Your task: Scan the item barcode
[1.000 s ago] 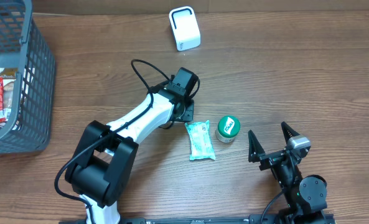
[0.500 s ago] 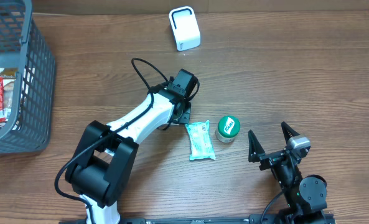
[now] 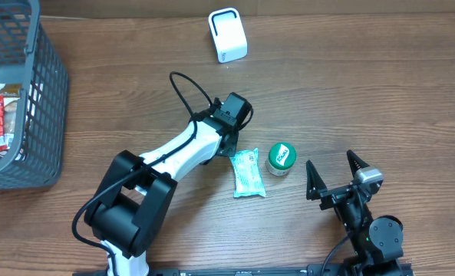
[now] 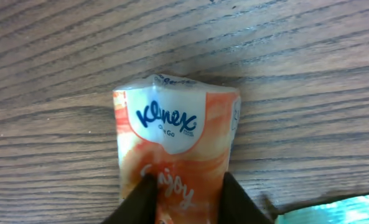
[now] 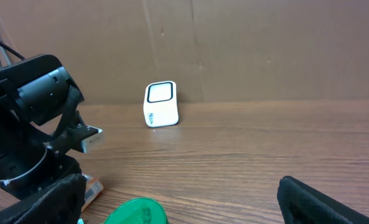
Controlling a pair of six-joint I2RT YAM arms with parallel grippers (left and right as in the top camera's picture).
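The wooden table [image 3: 380, 84] is bare between the white box-shaped scanner [image 3: 228, 34] and the wide-spread right gripper [image 3: 329, 159], so there is room to pass. To the left of this gripper stands the round green-lidded jar [image 3: 281, 159], just beside the green-white plastic packet [image 3: 248, 173]. The white-and-black left arm [image 3: 185, 146] crosses the middle diagonally. Its left gripper [image 4: 187, 180] is poised over the orange Kleenex tissue pack [image 4: 175, 137], near the packet's corner; only a narrow gap is between. The grey plastic basket [image 3: 35, 100] blocks the left edge.
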